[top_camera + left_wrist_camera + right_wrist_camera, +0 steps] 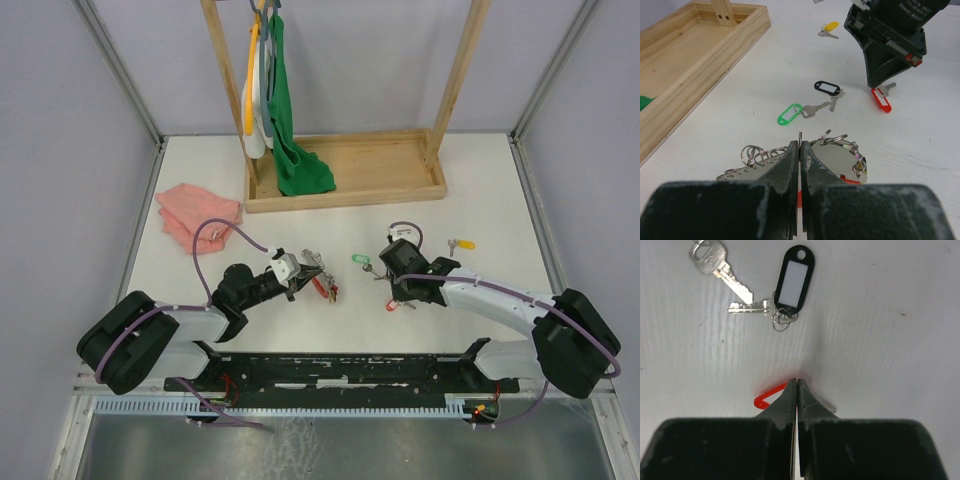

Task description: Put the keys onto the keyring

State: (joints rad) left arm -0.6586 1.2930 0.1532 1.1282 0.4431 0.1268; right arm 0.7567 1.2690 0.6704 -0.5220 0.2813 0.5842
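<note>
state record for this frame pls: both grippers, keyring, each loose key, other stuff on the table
left gripper: shut, pinching the thin wire of the keyring; key bunch under the fingers
right gripper: shut, tips down on the red-tag key; held or only touched, cannot tell
green-tag key: loose on table, between the grippers
black-tag key: loose, blades meeting the green-tag key's
yellow-tag key: loose, beyond the right gripper
other: pink cloth, wooden tray
</note>
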